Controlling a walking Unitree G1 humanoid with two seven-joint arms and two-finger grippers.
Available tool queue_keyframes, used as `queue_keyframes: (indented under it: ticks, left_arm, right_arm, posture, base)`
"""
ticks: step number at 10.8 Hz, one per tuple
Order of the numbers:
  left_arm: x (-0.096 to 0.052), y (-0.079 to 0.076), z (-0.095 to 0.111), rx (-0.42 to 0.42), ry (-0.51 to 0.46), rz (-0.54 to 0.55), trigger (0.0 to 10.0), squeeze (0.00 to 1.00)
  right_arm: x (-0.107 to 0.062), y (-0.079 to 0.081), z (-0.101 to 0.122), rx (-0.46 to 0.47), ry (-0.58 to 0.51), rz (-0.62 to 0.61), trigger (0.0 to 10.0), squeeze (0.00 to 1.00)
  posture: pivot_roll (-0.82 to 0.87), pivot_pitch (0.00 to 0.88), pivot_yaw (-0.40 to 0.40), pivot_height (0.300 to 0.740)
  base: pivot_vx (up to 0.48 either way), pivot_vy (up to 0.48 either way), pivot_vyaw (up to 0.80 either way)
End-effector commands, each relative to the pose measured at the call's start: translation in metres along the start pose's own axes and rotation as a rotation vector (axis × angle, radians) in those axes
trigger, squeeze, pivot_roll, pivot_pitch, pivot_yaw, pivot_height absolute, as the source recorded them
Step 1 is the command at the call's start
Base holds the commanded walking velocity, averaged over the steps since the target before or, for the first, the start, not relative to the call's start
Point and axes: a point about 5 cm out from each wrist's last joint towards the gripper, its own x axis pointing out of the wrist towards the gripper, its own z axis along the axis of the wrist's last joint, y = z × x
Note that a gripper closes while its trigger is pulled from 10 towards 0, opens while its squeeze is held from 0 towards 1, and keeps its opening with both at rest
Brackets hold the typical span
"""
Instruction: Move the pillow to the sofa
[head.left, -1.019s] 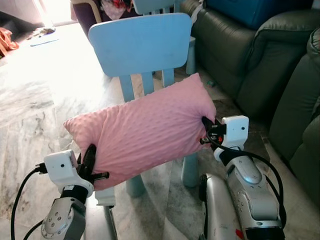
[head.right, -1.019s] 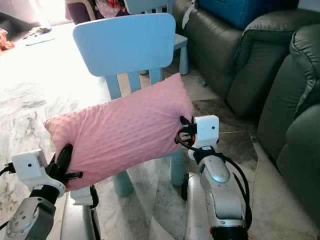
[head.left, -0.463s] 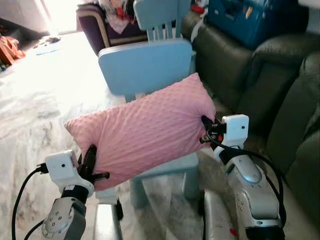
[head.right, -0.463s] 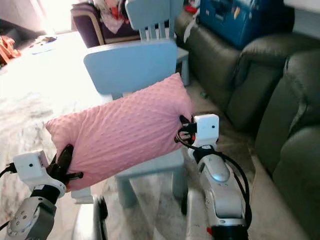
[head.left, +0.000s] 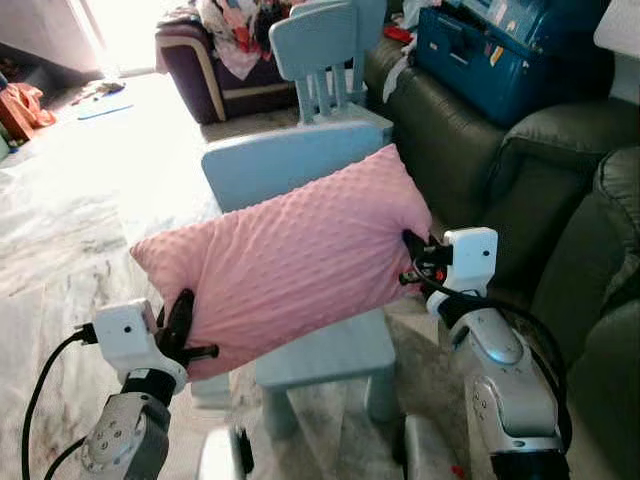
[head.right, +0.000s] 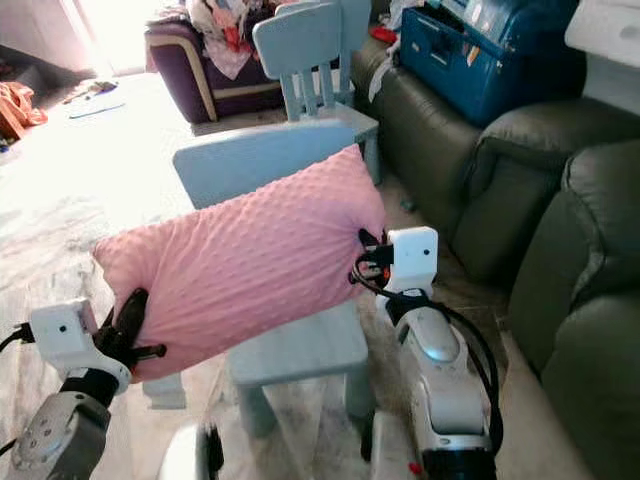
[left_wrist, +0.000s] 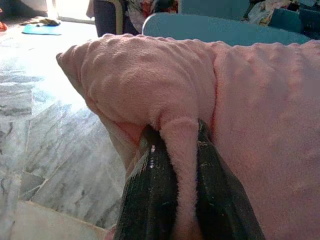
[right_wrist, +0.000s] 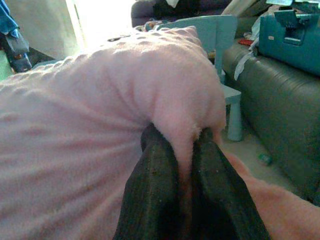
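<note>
I hold a pink dotted pillow (head.left: 290, 255) in the air between both arms, tilted with its right end higher. My left gripper (head.left: 182, 325) is shut on the pillow's lower left corner, a fold of pink fabric (left_wrist: 180, 165) pinched between its black fingers (left_wrist: 150, 195). My right gripper (head.left: 412, 252) is shut on the right edge, below the upper corner, fabric (right_wrist: 185, 145) bunched between its fingers (right_wrist: 155, 190). The dark green leather sofa (head.left: 560, 200) stands to the right, its armrest (head.right: 530, 130) near my right arm.
A light blue child's chair (head.left: 330, 350) stands right below the pillow, its backrest (head.left: 270, 165) behind it. A second blue chair (head.right: 310, 50) is farther back. A blue suitcase (head.left: 500, 50) lies on the sofa. A purple armchair with clothes (head.left: 225, 50) stands at the back; marble floor (head.left: 60, 200) spreads left.
The camera has pulled back and tilted up, so the chair sits lower and more of the sofa and suitcase shows. Both grippers keep the same hold on the pillow.
</note>
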Motion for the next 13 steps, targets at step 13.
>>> queue_keyframes:
  ticks: [13]
  left_arm:
    - [0.0079,-0.0007,-0.0022,-0.011,-0.006,0.019,0.0,0.00]
  right_arm:
    - [0.0080,0.0005,0.0144,-0.018,-0.056,0.021,0.0,0.00]
  posture:
    - [-0.15,0.000,0.064,0.740]
  base:
    - [0.000,0.000,0.00]
